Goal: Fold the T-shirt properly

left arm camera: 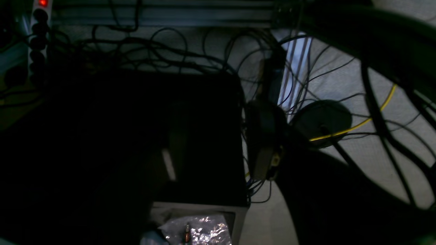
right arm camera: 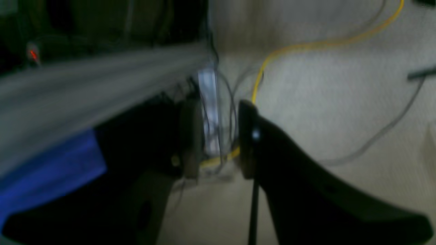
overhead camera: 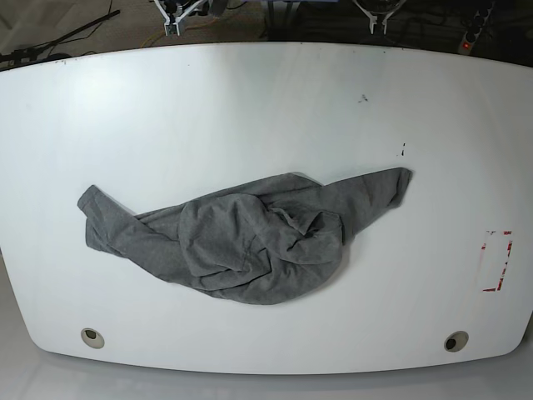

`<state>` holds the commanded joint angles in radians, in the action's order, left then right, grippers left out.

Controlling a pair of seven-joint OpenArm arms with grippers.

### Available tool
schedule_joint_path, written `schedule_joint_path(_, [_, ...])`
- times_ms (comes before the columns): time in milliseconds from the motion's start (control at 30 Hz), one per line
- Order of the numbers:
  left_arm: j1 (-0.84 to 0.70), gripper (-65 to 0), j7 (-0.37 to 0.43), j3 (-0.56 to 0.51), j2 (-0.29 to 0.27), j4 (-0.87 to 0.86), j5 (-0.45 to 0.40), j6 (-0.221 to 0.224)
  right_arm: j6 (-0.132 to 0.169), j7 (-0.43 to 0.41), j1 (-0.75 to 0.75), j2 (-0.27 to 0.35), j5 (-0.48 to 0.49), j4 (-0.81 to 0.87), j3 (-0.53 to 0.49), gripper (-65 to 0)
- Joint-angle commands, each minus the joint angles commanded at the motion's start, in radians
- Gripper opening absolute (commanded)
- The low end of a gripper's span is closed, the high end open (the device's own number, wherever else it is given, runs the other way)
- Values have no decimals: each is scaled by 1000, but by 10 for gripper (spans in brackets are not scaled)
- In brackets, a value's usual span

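The heather-grey T-shirt (overhead camera: pixel 250 242) lies crumpled in a heap on the white table (overhead camera: pixel 250 108), a little below the middle, with one sleeve stretched left and one up to the right. Both arms are pulled back beyond the table's far edge. My right gripper (overhead camera: pixel 177 18) is at the top left of the base view; in its wrist view it (right arm camera: pixel 218 136) is open and empty over the floor. My left gripper (overhead camera: pixel 379 21) is at the top right; in its wrist view its jaws (left arm camera: pixel 281 146) look open and empty. The shirt shows in neither wrist view.
A red-edged marking (overhead camera: pixel 497 261) is on the table near its right edge. Two round holes (overhead camera: pixel 93 337) (overhead camera: pixel 455 342) sit near the front edge. Behind the table are tangled cables, a yellow cable (right arm camera: pixel 306 46) and a power strip (left arm camera: pixel 39 34) with a red light.
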<state>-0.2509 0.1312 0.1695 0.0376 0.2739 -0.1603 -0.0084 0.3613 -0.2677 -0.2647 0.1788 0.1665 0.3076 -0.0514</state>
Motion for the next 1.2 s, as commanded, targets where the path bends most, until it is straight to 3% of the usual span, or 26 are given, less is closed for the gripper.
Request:
schedule_joint_path(100, [-49,-397,0,0,-2,83,0,0,0,-5,-29,3,6,32,3,-485])
schedule_joint_path(567, [-358,-397,-2,0,-11,568,0,0,0,100,-342,8,11,551,15,-485])
schedule_joint_path(1000, [-707,-397,-2,0,-15,1097,6,0,0,106,-609,68,25,918,66,-485])
schedule_joint_path(1200, [-861,-397,-2,0,-6,1303,144,0,8,106,-733,109,127,1082,120,-485])
